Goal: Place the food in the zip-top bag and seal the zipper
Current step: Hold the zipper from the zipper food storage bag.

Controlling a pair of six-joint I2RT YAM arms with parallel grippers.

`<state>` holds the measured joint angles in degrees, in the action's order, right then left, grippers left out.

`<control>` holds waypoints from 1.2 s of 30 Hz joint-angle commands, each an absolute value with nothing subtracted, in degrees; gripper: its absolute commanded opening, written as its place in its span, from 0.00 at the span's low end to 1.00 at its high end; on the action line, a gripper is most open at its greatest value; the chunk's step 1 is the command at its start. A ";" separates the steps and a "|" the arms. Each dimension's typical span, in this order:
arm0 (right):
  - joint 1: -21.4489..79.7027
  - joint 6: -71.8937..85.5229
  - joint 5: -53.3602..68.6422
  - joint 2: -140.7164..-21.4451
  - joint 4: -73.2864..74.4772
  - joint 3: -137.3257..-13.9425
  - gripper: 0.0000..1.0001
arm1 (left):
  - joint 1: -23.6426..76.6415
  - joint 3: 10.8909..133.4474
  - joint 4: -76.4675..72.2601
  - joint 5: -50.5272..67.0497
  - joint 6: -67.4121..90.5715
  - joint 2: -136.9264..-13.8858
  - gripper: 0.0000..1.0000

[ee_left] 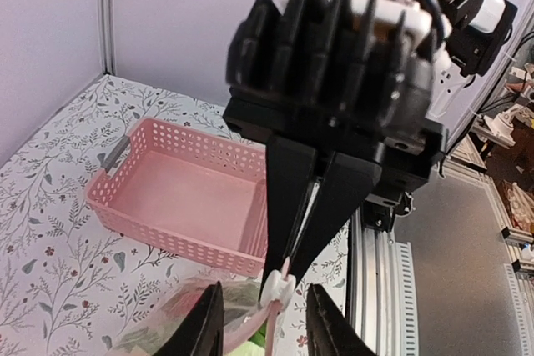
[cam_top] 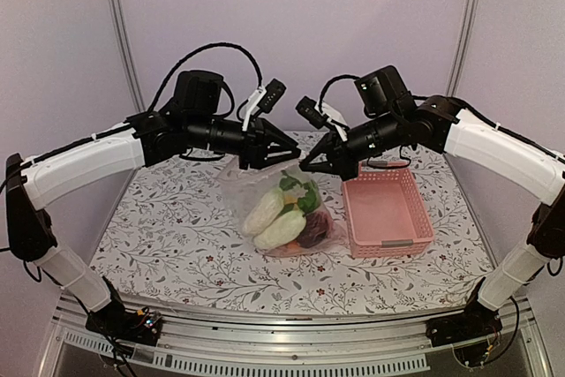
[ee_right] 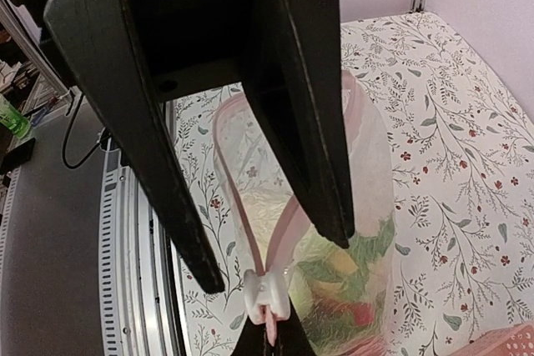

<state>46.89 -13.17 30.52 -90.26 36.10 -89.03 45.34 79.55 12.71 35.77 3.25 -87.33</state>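
Observation:
The zip-top bag (cam_top: 272, 176) is held upright mid-table with the food (cam_top: 281, 228) inside: white oblong pieces, green pieces (cam_top: 301, 193) and a dark purple one. The food also shows through the plastic in the right wrist view (ee_right: 355, 277). The pinkish zipper (ee_right: 236, 193) gapes in a loop, so the mouth is open. A white slider (ee_right: 269, 293) sits at its right end, also seen in the left wrist view (ee_left: 279, 289). My right gripper (ee_right: 271, 346) is shut on the zipper's end tab just past the slider. My left gripper (ee_left: 264, 296) is open, its fingers (ee_left: 204, 318) either side of the slider, not touching.
An empty pink lattice basket (cam_top: 386, 209) stands right of the bag, also seen in the left wrist view (ee_left: 179, 193). The two grippers meet tip to tip at the bag's top end (cam_top: 296, 161). The metal rail of the table's front edge (ee_left: 380, 289) is near.

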 commanded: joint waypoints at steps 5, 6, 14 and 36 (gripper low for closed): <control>47.37 -13.54 31.64 -89.12 36.07 -91.39 0.00 | 45.62 80.55 12.72 37.83 1.93 -91.16 0.26; 47.37 -13.54 31.57 -89.19 36.04 -91.40 0.00 | 45.69 80.67 12.69 37.85 1.81 -91.41 0.24; 47.37 -13.62 31.20 -89.30 36.21 -91.24 0.00 | 45.63 80.52 12.01 39.26 2.26 -91.11 0.17; 44.38 -11.67 29.62 -87.95 33.75 -89.40 0.00 | 43.71 78.36 12.17 40.15 4.34 -89.23 0.04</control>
<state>46.52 -12.91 29.52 -90.26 36.99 -89.62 44.97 79.70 10.68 41.89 5.74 -90.98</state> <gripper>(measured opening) 0.004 0.068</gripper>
